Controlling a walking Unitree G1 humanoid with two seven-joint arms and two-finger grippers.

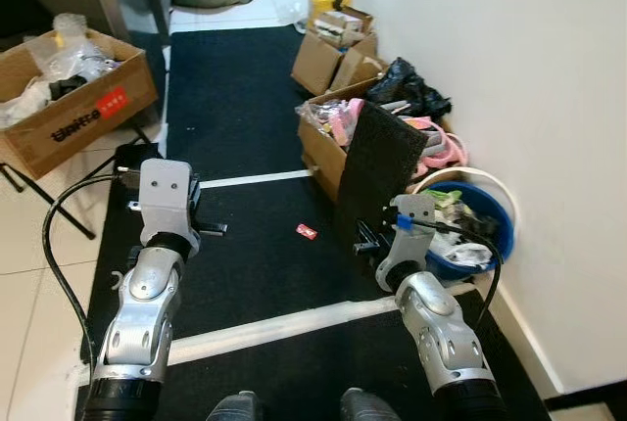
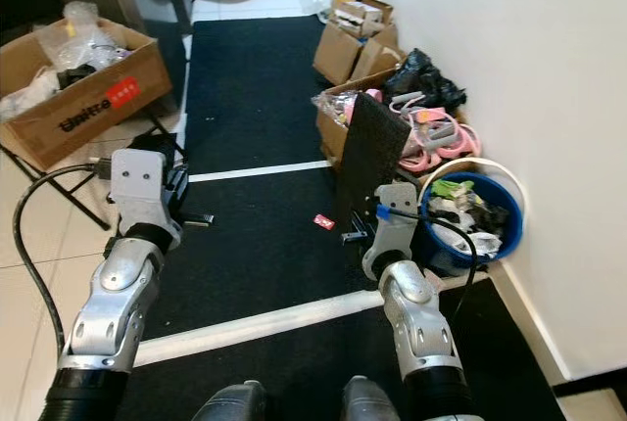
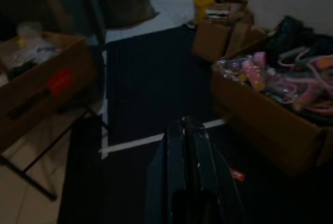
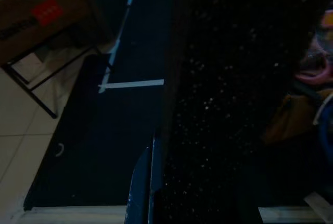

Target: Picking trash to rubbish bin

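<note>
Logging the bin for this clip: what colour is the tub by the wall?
Blue tub with a white rim, clearest in the right eye view.

Four cardboard boxes (image 1: 73,98) stand around the black mat (image 1: 240,98); one blue bin (image 1: 485,235), one red scrap (image 1: 307,232), one black panel (image 1: 377,171).

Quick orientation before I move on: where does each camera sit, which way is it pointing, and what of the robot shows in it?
Left eye, right eye: on the head, facing forward and down at the black mat; both silver arms and feet show, the right gripper holding a black foam sheet upright beside the blue bin.
Left wrist: along the left gripper, fingers together, toward the mat and a red scrap.
Right wrist: close against the foam sheet.
Shared: the red-labelled cardboard box.
</note>
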